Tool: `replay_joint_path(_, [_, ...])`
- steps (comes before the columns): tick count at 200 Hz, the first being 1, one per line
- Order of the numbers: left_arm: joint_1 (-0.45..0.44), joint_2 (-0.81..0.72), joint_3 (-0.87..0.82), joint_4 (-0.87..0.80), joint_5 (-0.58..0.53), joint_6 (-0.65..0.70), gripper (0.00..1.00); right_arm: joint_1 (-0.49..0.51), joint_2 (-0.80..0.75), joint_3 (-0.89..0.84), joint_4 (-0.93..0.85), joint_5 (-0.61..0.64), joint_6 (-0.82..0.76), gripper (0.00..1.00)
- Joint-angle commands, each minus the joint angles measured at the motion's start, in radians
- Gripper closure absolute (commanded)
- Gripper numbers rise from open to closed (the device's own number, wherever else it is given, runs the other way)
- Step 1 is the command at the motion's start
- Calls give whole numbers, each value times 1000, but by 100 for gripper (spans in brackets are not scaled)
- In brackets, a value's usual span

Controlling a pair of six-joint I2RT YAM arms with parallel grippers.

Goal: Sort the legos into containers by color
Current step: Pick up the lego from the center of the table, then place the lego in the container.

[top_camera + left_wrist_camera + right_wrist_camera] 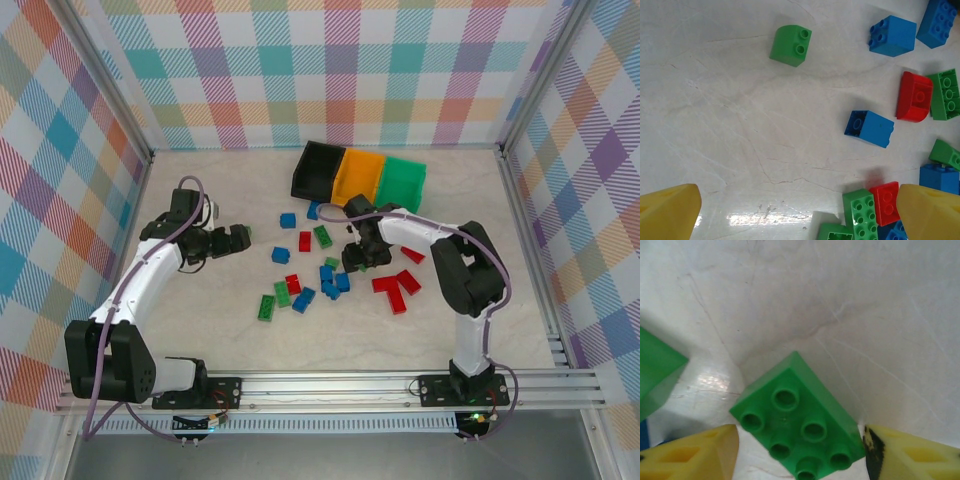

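Note:
A green six-stud lego (800,415) stands on the table between the yellow fingers (695,452) of my right gripper (800,445). The right finger touches its corner and a thin gap shows at the left finger. From above, that gripper (360,262) is low in the middle of the scattered legos. My left gripper (243,237) hovers open over bare table at the left of the pile, a green brick (860,210) and a red brick (885,202) by its right finger. The black (318,170), orange (358,175) and green (404,180) containers sit joined at the back.
Blue (288,221), red (305,241) and green (267,307) legos lie loose across the table's middle, with red ones (400,300) right of my right gripper. A lone green lego (791,45) and a blue one (869,128) lie ahead of the left gripper. Checked walls enclose the table.

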Motion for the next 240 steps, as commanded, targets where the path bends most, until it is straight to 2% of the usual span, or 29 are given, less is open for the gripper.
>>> replay_joint_path(1, [9, -4, 3, -30, 5, 9, 0, 0, 21, 17, -29, -7, 8, 46])
replay_joint_path(22, [10, 18, 30, -40, 47, -21, 0, 1, 11, 12, -16, -24, 11, 64])
replay_joint_path(65, [10, -4, 10, -31, 80, -67, 0, -41, -85, 50, -10, -16, 3, 75])
replay_joint_path(111, [10, -34, -16, -34, 59, -71, 0, -211, -136, 165, 10, -84, 22, 77])
replay_joint_path(145, [8, -36, -54, 32, 76, -114, 0, -326, -23, 365, -48, -107, 49, 76])
replay_joint_path(171, [9, -22, -106, 59, 94, -130, 0, -338, 118, 550, -159, -72, 33, 71])
replay_joint_path(179, [9, -19, -114, 58, 106, -132, 0, -338, 145, 581, -183, -53, 34, 65])
replay_joint_path(186, [10, -19, -113, 50, 116, -132, 0, -338, 154, 588, -187, -44, 35, 54])
replay_joint_path(194, [9, -20, -104, 33, 127, -130, 0, -338, 151, 579, -181, -49, 38, 44])
replay_joint_path(208, [10, -34, -81, 1, 133, -119, 0, -334, 127, 534, -151, -73, 50, 33])
replay_joint_path(219, [10, -47, -56, -30, 124, -102, 0, -320, 96, 488, -126, -84, 49, 29])
replay_joint_path(240, [10, -65, -15, -89, 100, -48, 0, -267, 16, 370, -91, -52, 26, 29])
